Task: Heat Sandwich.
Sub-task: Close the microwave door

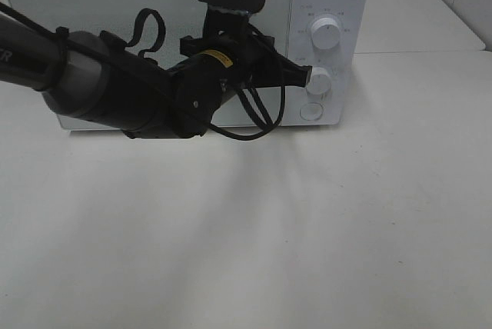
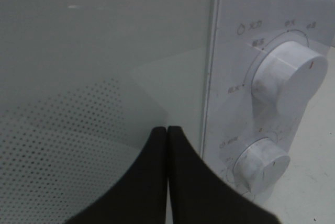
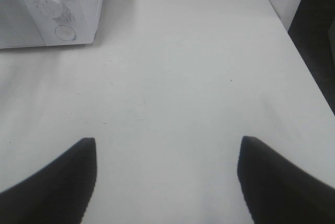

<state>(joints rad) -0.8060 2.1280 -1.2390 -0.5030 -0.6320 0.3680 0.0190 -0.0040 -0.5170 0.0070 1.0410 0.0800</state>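
While my left fingers [image 2: 146,182] hang shut just beside the lower knob [image 2: 261,164] | right fingers [image 3: 57,177] wide, empty, over the counter [image 3: 183,51] | sandwich unseen, likely behind the microwave door [image 1: 154,6] | I'd open, straddle the knob squarely, turn without slipping.

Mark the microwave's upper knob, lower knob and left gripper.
upper knob [image 2: 289,81]: left wrist view, middle of the knob.
lower knob [image 2: 261,165]: left wrist view, middle of the knob.
left gripper [image 2: 167,128]: left wrist view, where the closed fingertips meet.
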